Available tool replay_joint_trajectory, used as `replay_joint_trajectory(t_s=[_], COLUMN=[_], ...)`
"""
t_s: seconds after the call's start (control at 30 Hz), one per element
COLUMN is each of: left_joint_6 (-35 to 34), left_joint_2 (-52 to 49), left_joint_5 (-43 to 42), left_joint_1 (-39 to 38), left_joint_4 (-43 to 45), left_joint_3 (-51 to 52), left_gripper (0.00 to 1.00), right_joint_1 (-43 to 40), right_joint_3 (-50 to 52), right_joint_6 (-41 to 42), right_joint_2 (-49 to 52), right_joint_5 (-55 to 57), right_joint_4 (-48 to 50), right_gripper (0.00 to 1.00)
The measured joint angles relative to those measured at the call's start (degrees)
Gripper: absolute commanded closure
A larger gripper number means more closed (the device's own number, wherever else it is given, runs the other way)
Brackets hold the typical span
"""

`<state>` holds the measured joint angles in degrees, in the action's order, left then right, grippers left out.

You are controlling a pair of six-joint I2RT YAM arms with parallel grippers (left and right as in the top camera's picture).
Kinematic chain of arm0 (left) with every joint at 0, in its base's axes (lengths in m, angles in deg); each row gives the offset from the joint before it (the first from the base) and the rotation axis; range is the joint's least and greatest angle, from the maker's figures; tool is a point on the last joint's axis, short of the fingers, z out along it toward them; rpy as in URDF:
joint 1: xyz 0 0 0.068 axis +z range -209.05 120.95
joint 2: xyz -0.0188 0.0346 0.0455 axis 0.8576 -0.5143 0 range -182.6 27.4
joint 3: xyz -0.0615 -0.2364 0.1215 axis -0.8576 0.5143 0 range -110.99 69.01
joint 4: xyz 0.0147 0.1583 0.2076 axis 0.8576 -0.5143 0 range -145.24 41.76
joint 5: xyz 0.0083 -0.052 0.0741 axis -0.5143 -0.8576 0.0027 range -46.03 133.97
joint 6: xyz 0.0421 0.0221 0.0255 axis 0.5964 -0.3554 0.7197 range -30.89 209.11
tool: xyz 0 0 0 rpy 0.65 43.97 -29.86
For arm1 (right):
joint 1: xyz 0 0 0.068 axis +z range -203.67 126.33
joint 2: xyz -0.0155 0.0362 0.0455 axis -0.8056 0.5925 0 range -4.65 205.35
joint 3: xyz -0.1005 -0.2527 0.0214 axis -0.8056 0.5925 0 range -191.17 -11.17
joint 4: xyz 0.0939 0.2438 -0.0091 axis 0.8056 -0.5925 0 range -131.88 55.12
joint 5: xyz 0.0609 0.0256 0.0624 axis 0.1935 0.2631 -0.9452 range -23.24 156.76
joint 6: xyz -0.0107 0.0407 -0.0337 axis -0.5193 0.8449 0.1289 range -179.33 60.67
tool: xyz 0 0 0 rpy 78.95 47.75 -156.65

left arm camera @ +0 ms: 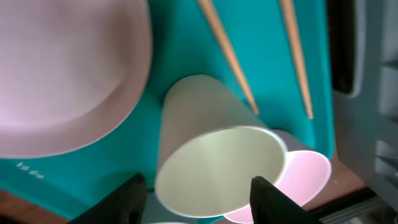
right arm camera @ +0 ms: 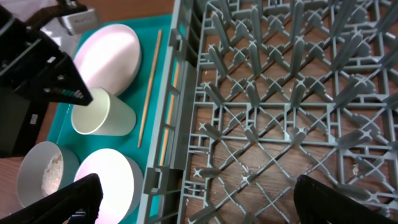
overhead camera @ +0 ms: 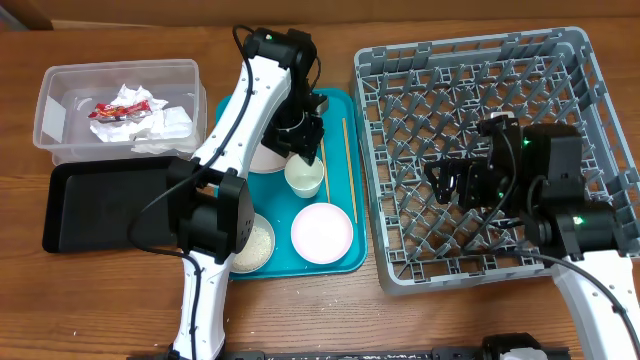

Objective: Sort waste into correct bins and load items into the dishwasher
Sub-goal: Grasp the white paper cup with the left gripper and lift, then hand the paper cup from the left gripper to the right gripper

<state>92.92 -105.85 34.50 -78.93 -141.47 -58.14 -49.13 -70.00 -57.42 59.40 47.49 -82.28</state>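
Noting the grasp geometry for the small white cup: it stood mouth-up on the teal tray, just beside the pink bowl and near the whitish-pink plate. Its long axis ran vertical, so the open rim faced the left wrist camera.

The left gripper hung directly above it, one fingertip on each side of the rim, jaws about half open. A sliver of teal showed between one finger and the cup wall. The other finger overlapped the rim in that view, and contact there could not be told. Judgement: cup wall bracketed, not yet clamped, nothing held.

Two chopsticks lay flat on the tray just past the cup, on the side toward the dish rack, roughly parallel to the rack's near wall and out of the finger line.

The right gripper hovered over the rack floor, jaws fully spread, empty, well apart from the cup. The left arm was plainly the nearer.

Judgement: the grip needed only a pinch on the cup's wall, one finger inside the mouth and one outside, and the carry would then go rightward over the chopsticks to the rack. Risk: a light cup could tip if one finger met it first.
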Motion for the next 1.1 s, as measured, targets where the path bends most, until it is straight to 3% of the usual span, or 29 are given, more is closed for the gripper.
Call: replay_joint_trajectory(t_s=[0.17,0.23,0.33,0.53,0.9,1.1], left_joint_6=[-2.16,-2.56,-3.32,-3.78,-3.48,1.62], left_joint_2=[0.0,0.0,0.0,0.0,0.94,1.66], left_joint_5=[2.69,3.13,3.56,4.13,-1.25,-20.9], left_joint_1=[0.0,-0.02,0.0,-0.02,1.18,6.34], left_joint_4=[0.66,1.75,3.96,9.11,11.39,10.47], left_joint_3=[0.72,2.21,4.85,8.2,10.25,5.99], left_gripper=[0.51,0.59,0.84,0.95,0.96,0.96], right_joint_1=[0.0,0.0,0.0,0.0,0.0,0.0], right_joint_3=[0.0,0.0,0.0,0.0,0.0,-0.04], right_joint_6=[0.0,0.0,0.02,0.0,1.6,10.95], right_joint_2=[2.16,2.73,3.21,3.26,3.26,3.3], right_joint_5=[0.02,0.02,0.02,-0.35,-7.98,-12.33], right_joint_4=[0.0,0.0,0.0,0.5,6.38,15.3], right_gripper=[0.0,0.0,0.0,0.0,0.03,0.04])
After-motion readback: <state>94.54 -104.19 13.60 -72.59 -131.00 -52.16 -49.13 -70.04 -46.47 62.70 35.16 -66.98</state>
